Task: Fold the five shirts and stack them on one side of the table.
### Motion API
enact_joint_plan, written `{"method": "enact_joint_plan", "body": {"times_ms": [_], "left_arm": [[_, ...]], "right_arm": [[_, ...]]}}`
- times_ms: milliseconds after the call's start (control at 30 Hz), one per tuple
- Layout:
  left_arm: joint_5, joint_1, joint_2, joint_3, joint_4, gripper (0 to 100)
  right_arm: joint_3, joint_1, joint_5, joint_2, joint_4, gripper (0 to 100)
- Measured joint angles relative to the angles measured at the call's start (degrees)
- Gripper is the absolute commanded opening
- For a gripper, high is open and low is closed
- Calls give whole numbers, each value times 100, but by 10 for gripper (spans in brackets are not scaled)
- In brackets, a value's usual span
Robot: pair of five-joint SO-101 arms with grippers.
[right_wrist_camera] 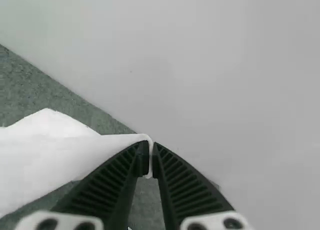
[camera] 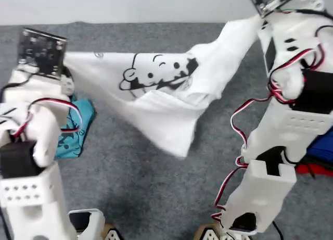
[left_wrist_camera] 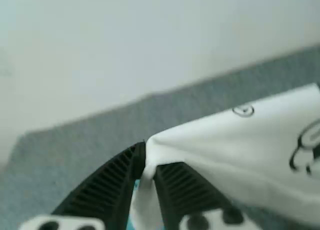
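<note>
A white shirt (camera: 156,102) with a black cartoon print hangs stretched in the air between the two arms, sagging to a point over the grey table. My left gripper (left_wrist_camera: 146,162) is shut on one corner of the white shirt (left_wrist_camera: 240,140), at the left in the high view (camera: 65,73). My right gripper (right_wrist_camera: 150,157) is shut on the opposite corner of the white shirt (right_wrist_camera: 55,145), at the upper right in the high view (camera: 260,19). A teal shirt (camera: 75,130) lies bunched on the table beside the left arm.
The grey carpeted table (camera: 145,198) runs to a pale wall (camera: 130,5) at the back. Red and blue cloth (camera: 320,159) shows at the right edge behind the right arm. Both arm bases stand at the table's near edge.
</note>
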Motion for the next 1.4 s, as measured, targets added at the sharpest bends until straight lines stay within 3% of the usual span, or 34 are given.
{"method": "enact_joint_plan", "body": {"times_ms": [200, 333, 533, 700, 867, 1000, 1133, 1400], "left_arm": [[0, -413, -9, 448, 9, 81], [0, -554, -9, 457, 158, 44], [0, -413, -9, 826, 1029, 5], [0, -369, -9, 1547, 1301, 5], [0, -369, -9, 2189, 1310, 5], [0, -563, -9, 2778, 993, 5], [0, -1222, -9, 3323, 448, 5], [0, -2215, -9, 4176, -554, 5]], "right_arm": [[0, -70, 0, 0, 0, 10], [35, -334, 0, 0, -18, 10], [659, -826, 0, 334, -343, 21], [1415, -1152, 0, 1055, -290, 171], [1521, -1582, -220, 1345, 220, 192], [1521, -1820, -290, 1345, 343, 191], [1767, -1846, -299, 1266, 343, 191], [4299, -2259, -299, -422, 343, 190]]}}
